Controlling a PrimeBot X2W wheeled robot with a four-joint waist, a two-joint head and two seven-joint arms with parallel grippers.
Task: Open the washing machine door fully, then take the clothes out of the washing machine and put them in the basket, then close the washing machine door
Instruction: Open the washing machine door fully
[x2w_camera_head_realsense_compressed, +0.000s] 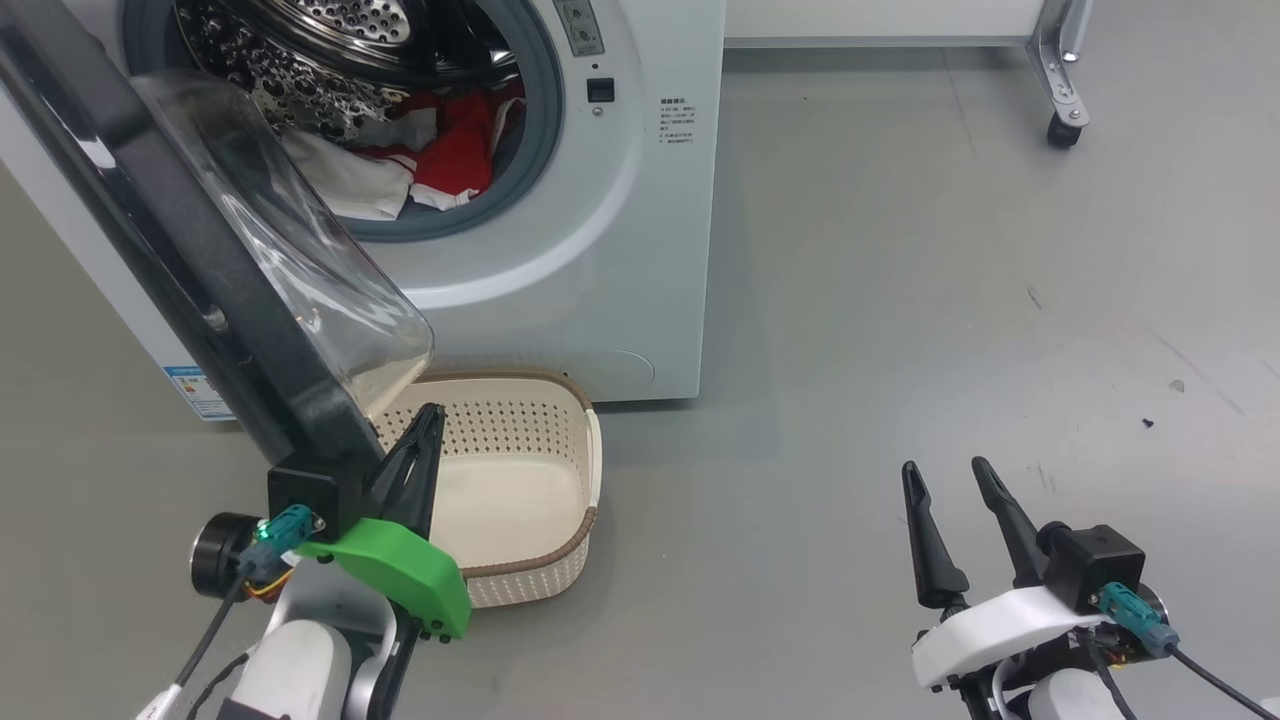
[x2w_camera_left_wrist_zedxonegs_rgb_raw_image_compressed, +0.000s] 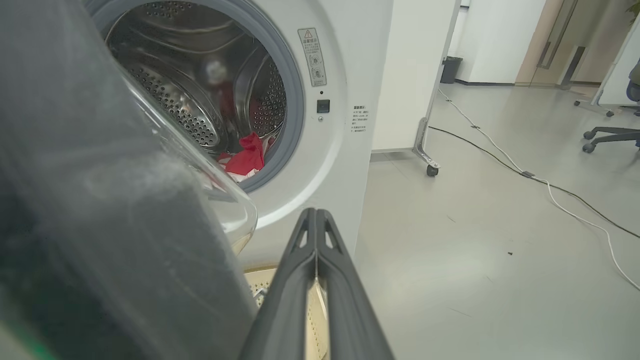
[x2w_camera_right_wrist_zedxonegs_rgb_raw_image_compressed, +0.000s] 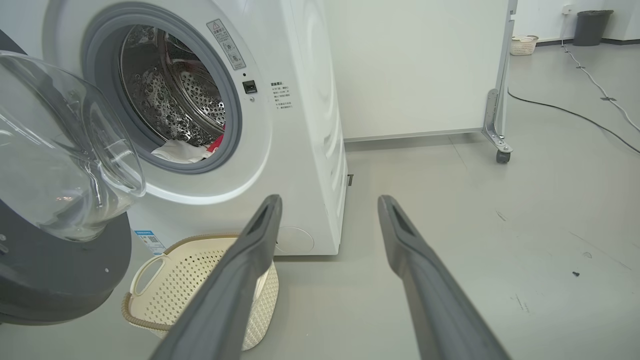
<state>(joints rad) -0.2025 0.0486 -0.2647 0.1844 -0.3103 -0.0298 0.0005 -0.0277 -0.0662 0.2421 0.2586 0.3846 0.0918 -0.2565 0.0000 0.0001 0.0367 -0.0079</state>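
In the head view, the washing machine door (x2w_camera_head_realsense_compressed: 170, 270) stands swung out left of the washing machine (x2w_camera_head_realsense_compressed: 620, 250), its glass bowl above the basket (x2w_camera_head_realsense_compressed: 510, 430) on the floor (x2w_camera_head_realsense_compressed: 900, 300). Red and white clothes (x2w_camera_head_realsense_compressed: 450, 150) lie in the drum (x2w_camera_head_realsense_compressed: 350, 25). The left gripper (x2w_camera_head_realsense_compressed: 428, 415), pressed together and empty, points up just beside the door's lower edge. The right gripper (x2w_camera_head_realsense_compressed: 945, 466) is spread and empty, well apart. In the left wrist view, the closed fingers point at the machine's front. In the right wrist view, the spread fingers rise beside the basket.

Dark jaws, green shell (x2w_camera_head_realsense_compressed: 400, 575), white shell (x2w_camera_head_realsense_compressed: 1000, 625), teal cable plugs (x2w_camera_head_realsense_compressed: 285, 527).
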